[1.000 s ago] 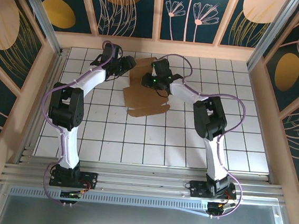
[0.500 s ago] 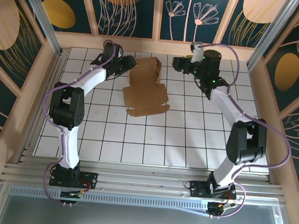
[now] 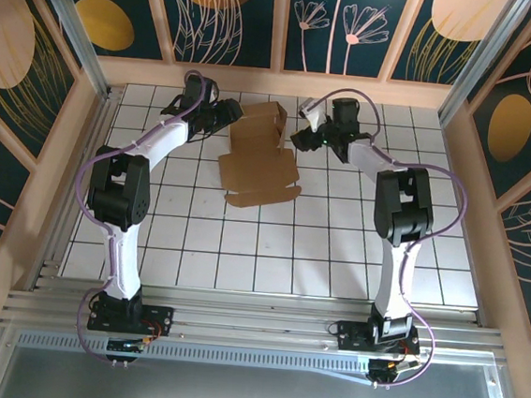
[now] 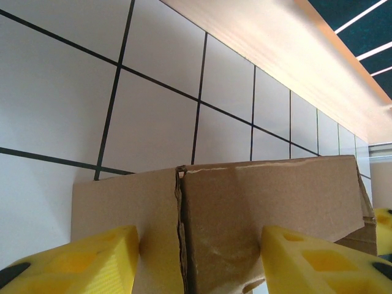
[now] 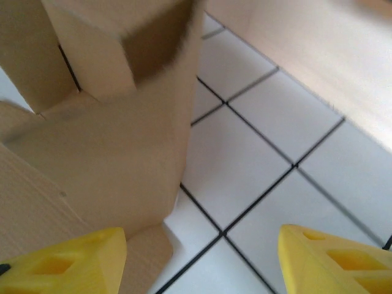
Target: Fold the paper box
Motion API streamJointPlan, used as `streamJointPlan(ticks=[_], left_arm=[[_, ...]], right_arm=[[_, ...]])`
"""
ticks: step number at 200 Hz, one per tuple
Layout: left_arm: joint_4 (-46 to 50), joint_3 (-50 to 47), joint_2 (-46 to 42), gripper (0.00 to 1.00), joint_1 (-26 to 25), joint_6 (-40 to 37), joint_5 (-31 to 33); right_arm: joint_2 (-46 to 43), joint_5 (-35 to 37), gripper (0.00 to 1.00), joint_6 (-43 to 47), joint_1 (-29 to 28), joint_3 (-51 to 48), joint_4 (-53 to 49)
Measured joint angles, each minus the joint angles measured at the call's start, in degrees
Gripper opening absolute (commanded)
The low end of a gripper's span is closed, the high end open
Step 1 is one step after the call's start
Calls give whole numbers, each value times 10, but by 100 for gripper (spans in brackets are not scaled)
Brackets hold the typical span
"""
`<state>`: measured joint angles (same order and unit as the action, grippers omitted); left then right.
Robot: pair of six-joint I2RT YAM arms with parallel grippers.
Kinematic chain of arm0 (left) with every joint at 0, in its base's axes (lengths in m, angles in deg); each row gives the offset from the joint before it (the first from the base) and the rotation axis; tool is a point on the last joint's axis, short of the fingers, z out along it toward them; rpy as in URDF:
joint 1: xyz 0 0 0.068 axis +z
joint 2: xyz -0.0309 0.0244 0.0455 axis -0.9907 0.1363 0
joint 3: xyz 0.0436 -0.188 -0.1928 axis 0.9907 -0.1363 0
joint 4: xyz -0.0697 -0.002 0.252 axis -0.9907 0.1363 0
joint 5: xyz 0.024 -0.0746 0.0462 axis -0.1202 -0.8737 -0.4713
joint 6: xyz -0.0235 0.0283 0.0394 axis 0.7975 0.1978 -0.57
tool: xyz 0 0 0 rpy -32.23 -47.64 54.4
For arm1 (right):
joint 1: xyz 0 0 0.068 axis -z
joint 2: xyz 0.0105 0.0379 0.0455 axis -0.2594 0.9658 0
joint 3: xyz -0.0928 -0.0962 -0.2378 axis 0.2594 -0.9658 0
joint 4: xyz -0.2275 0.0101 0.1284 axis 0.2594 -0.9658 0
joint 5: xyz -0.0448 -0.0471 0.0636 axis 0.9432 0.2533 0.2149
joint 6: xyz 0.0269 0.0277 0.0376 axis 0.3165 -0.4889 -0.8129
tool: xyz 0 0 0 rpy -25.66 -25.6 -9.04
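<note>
**Box [image 3: 260,172] half raised, far centre**

The bench [image 3: 336,253] is white tile with black grid lines. The box, plain brown creased cardboard, lies toward 12 o'clock, its long axis running roughly 12 to 6, with far panels standing and near flaps flat. The left hand [image 3: 230,115], at the box's 10 o'clock, is half spread against a raised panel, gripping it. The right hand [image 3: 302,136], at 2 o'clock, gapes wide, empty.

Brown paper box [image 3: 257,165] on tiled table [image 3: 336,253]
</note>
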<state>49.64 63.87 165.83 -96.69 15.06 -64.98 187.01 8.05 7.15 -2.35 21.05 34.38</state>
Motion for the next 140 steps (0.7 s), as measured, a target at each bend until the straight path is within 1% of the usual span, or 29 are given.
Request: streamJointPlan(ticks=[25,60,108,128,140], left_arm=[[0,0,0,55,0,-2,-1],[1,0,0,55,0,-4,-6],[1,0,0,55,0,-6,-9],[1,0,0,54,0,-9,-9],[2,0,0,55,0,-10,-8]], right_arm=[[14,-2,66,46,-18,20,14],[67,-16,64,80,-31,78,9],[83,-27,64,96,-38,87,9],[96,-30,61,95,-47,103,12],[106,-28,57,89,-51,116,16]])
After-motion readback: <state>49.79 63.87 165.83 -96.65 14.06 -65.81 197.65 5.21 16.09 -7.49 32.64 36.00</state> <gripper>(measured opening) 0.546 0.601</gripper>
